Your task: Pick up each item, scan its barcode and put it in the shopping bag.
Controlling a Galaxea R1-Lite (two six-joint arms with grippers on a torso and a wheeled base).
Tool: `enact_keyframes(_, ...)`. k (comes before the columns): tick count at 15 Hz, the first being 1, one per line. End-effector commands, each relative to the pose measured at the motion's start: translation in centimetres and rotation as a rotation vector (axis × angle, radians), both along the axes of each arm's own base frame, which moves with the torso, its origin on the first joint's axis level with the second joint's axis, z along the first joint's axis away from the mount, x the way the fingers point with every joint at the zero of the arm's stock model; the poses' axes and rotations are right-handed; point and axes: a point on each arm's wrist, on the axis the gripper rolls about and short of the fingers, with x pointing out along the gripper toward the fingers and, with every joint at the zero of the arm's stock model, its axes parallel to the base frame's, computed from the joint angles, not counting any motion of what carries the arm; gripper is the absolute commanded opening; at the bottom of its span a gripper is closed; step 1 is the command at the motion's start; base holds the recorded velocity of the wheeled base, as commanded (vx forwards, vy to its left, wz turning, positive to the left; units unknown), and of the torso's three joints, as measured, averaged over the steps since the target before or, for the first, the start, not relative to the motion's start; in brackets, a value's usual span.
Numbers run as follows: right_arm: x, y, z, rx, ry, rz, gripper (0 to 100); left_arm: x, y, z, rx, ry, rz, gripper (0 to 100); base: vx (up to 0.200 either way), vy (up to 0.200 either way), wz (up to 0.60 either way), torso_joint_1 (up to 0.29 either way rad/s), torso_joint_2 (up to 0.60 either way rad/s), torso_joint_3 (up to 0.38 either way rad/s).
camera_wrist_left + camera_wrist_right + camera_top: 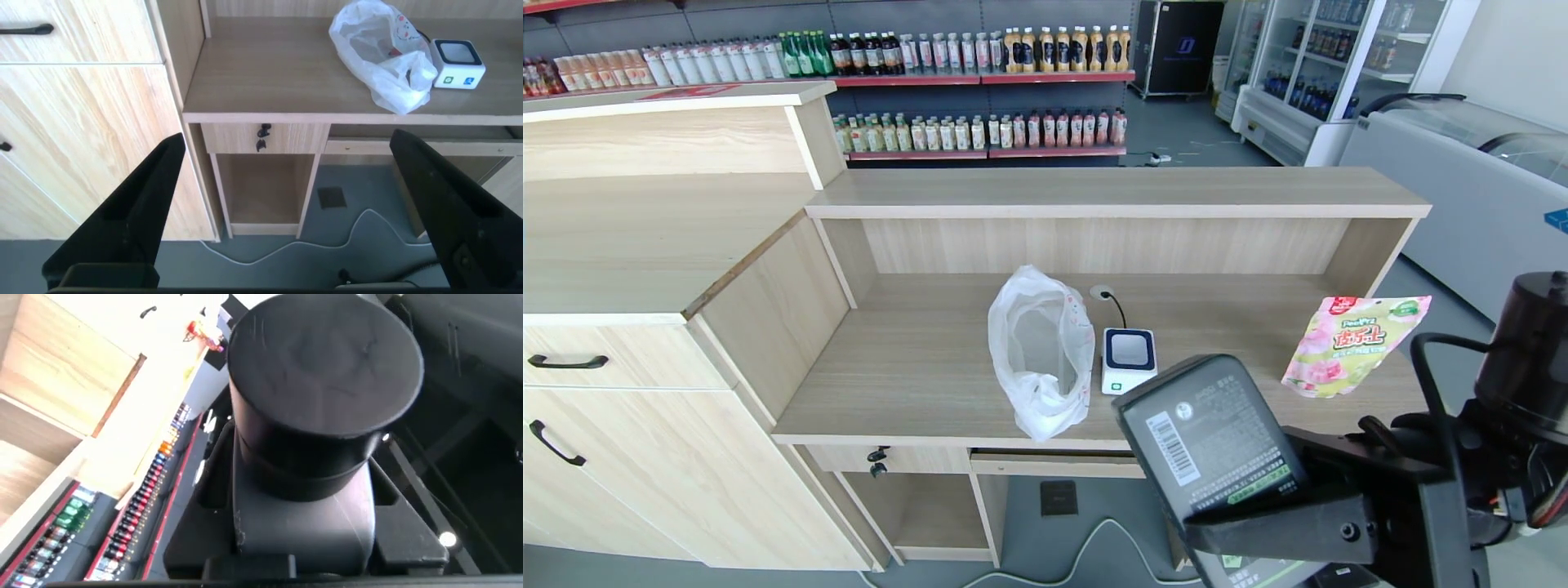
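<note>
Black pack (1217,441) was pinched between the jaws of the right gripper (1245,498), held in the air and off the counter (915,367). Its barcode label (1173,447) sat at the end far from the jaws, facing up, not toward the scanner window.

Scanner (1129,359) sat on the counter ahead of those jaws and a bit to their left, near the pack but apart from it. Plastic bag (1041,351) stood just past the scanner on that same side, mouth open toward the robot. Couldn't tell whether the bag touched the scanner or only sat beside it. Pink pouch (1356,343) stood upright on the counter ahead of the right jaws, off to their right, well apart from the bag.

Left gripper (288,163) hung high in front of the counter, jaws spread wide, nothing between them. Bag and scanner were ahead of and below those jaws, well apart.

Progress, my read: early.
- Bag looked empty; nothing showed through the thin plastic.
- One item in hand, none bagged.
- Couldn't tell if the pack was already scanned. With the label up, I'd guess not.

Left to do:
- Turn the label to the scanner window.
- Drop the pack in the bag.
- Run the full pick, scan and bag cycle on the pouch.
</note>
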Motion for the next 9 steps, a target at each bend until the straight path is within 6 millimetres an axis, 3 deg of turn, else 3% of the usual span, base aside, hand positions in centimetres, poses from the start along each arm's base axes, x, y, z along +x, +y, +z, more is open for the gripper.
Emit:
enact_keyframes(1, 0.3, -0.6, 0.8, 0.011, 0.051, -0.032, 0, 0.0, 0.0, 0.0, 0.0, 0.0, 0.0, 100, 0.0, 0.0, 0.0, 0.0, 0.0, 0.0)
enact_keyframes(3, 3.1, -5.8, 1.7, 0.07, 0.36, -0.36, 0, 0.0, 0.0, 0.0, 0.0, 0.0, 0.0, 100, 0.0, 0.0, 0.0, 0.0, 0.0, 0.0)
enact_keyframes(4, 3.2, -8.0, 2.2, 0.132, 0.492, -0.515, 0, 0.0, 0.0, 0.0, 0.0, 0.0, 0.0, 100, 0.0, 0.0, 0.0, 0.0, 0.0, 0.0)
enact_keyframes(5, 2.4, -11.3, 3.3, 0.329, 0.729, -0.817, 0, 0.0, 0.0, 0.0, 0.0, 0.0, 0.0, 100, 0.0, 0.0, 0.0, 0.0, 0.0, 0.0)
enact_keyframes(6, 1.8, -13.2, 3.7, 0.523, 0.898, -0.991, 0, 0.0, 0.0, 0.0, 0.0, 0.0, 0.0, 100, 0.0, 0.0, 0.0, 0.0, 0.0, 0.0)
enact_keyframes(8, 1.7, -16.5, 3.5, 0.935, 1.127, -1.27, 0, 0.0, 0.0, 0.0, 0.0, 0.0, 0.0, 100, 0.0, 0.0, 0.0, 0.0, 0.0, 0.0)
enact_keyframes(9, 1.6, -17.7, 2.4, 1.087, 1.233, -1.339, 0, 0.0, 0.0, 0.0, 0.0, 0.0, 0.0, 100, 0.0, 0.0, 0.0, 0.0, 0.0, 0.0)
